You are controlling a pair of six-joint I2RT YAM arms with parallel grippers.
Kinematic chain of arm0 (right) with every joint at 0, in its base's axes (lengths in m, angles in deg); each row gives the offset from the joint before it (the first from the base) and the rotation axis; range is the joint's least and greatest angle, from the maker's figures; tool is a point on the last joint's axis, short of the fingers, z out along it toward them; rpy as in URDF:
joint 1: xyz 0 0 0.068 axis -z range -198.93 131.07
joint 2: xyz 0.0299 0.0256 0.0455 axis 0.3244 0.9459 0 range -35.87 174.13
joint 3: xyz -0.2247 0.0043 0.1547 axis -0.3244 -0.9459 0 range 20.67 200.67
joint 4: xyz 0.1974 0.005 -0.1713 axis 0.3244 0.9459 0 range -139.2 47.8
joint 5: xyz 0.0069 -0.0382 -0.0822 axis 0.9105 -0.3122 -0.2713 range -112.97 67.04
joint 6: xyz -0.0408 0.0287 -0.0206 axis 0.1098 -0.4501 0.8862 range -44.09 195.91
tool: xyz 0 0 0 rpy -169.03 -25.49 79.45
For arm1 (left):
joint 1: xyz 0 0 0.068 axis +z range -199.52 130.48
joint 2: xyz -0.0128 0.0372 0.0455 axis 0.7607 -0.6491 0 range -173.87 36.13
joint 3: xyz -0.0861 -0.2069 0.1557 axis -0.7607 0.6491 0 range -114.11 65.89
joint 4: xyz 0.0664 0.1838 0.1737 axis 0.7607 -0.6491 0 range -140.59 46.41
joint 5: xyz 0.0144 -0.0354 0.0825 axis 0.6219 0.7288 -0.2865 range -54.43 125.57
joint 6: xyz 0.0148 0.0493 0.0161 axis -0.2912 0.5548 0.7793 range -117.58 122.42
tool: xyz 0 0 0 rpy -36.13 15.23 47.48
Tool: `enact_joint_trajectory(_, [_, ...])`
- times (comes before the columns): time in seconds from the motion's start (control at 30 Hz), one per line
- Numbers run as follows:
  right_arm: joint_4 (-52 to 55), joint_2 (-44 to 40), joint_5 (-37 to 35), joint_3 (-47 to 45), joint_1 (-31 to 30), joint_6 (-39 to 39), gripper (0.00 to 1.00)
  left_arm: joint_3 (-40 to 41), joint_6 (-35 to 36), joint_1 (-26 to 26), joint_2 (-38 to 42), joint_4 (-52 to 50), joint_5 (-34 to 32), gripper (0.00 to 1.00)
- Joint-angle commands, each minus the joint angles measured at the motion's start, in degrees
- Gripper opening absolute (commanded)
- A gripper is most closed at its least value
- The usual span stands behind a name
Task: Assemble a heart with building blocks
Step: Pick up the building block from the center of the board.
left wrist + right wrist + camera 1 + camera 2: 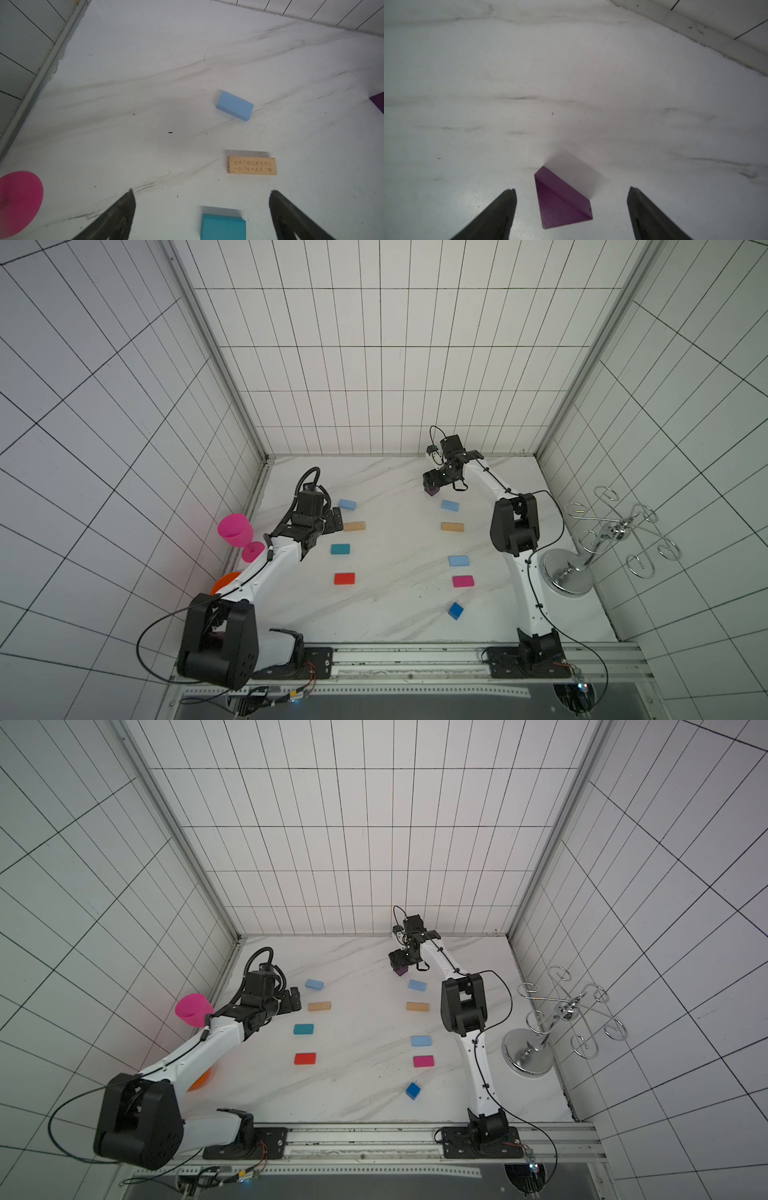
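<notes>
The building blocks lie apart in two loose columns on the marble table; no heart is in view. The left column holds light blue (347, 504), tan (354, 526), teal (340, 549) and red (344, 578) blocks. The right column holds light blue (450, 505), tan (452, 526), light blue (459, 561), magenta (463, 581) blocks and a blue cube (455, 610). My right gripper (572, 189) is open, low over the purple triangle (560, 203), fingers either side with gaps. My left gripper (202, 190) is open and empty, above the teal block (223, 226).
A pink goblet (235, 529) and an orange bowl (222, 581) stand at the left edge behind my left arm. A chrome wire rack (615, 531) stands at the right edge. Tiled walls (374, 385) close the back and both sides.
</notes>
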Motion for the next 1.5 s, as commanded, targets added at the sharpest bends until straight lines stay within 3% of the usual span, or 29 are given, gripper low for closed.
enact_joint_trajectory(0.0, [1.6, 2.62, -1.6, 3.21, 0.27, -0.46, 0.82, -0.97, 0.73, 0.19, -0.42, -0.71, -0.67, 0.99])
enact_joint_trajectory(0.4, [6.2, 5.71, -1.76, 6.73, -0.7, -1.47, 0.76, -0.9, 0.84, 0.54, -0.93, -0.1, -1.2, 0.99])
enact_joint_trajectory(0.6, [8.1, 7.15, -1.29, 8.61, -0.86, -1.87, 0.54, -0.9, 1.17, 0.63, -1.02, -0.06, -1.34, 0.99])
enact_joint_trajectory(0.9, [8.49, 6.57, -1.49, 6.04, -1.57, -2.28, 0.6, -0.64, 0.94, 0.73, -1.13, 0.4, -1.22, 0.99])
enact_joint_trajectory(1.03, [9.35, 6.8, -2.5, 6.41, -1.65, -2.72, 0.55, -0.33, 0.77, 0.9, -0.95, 0.43, -1.12, 0.99])
enact_joint_trajectory(1.27, [11.29, 7.99, -4.68, 8.12, -1.92, -3.76, 0.56, 0.56, 0.89, 1.16, -0.17, 0.51, -1.11, 0.99])
enact_joint_trajectory(1.47, [11.71, 8.15, -5.12, 8.22, -2.19, -3.57, 0.44, 0.77, 1.01, 1.34, -0.06, 0.59, -1.17, 0.99])
